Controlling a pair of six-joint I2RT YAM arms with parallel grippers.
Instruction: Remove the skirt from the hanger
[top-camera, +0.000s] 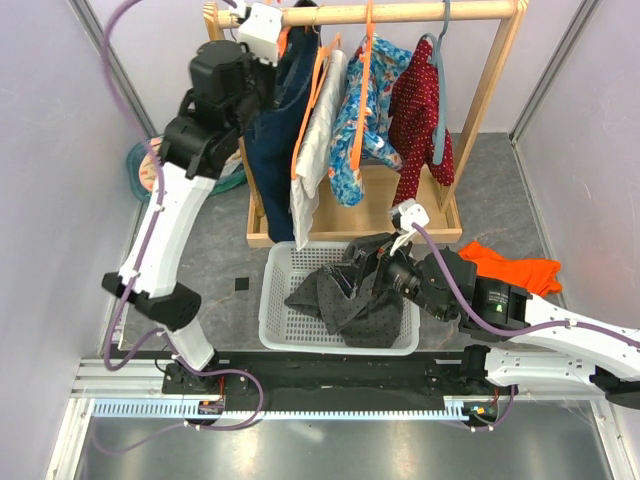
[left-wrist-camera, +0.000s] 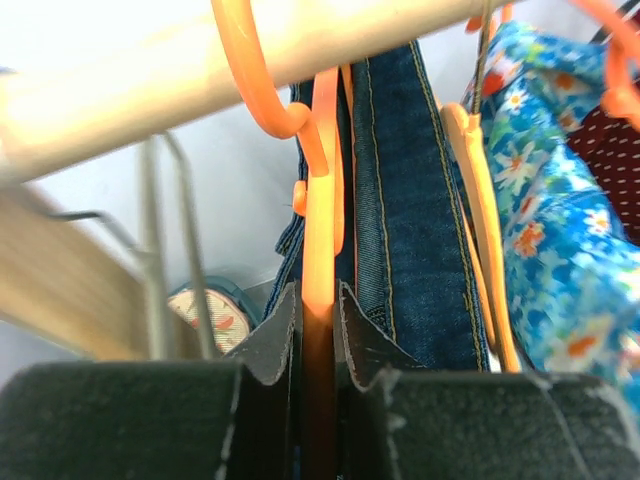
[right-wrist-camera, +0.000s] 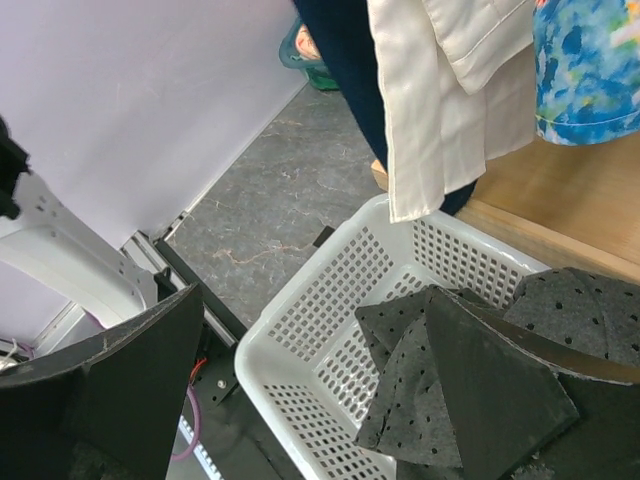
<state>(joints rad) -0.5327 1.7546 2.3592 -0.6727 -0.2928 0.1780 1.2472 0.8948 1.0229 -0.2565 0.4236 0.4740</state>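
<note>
Two fingers (left-wrist-camera: 265, 360) of left gripper (left-wrist-camera: 318, 315) clamp hanger's near arm; skirt (left-wrist-camera: 405, 200) hangs just beyond, rightward; left arm (top-camera: 165, 220) stretched up to rail (left-wrist-camera: 150, 70).

No legible txt, brands, nos. or signs in any view; none on skirt (top-camera: 270, 175), basket (top-camera: 288, 330), rail (top-camera: 400, 12).

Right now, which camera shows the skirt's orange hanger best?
The left wrist view: the hanger is close, hook over the rod, near arm inside the left gripper. In the top view the left arm covers it; the right wrist view shows only the skirt.
</note>
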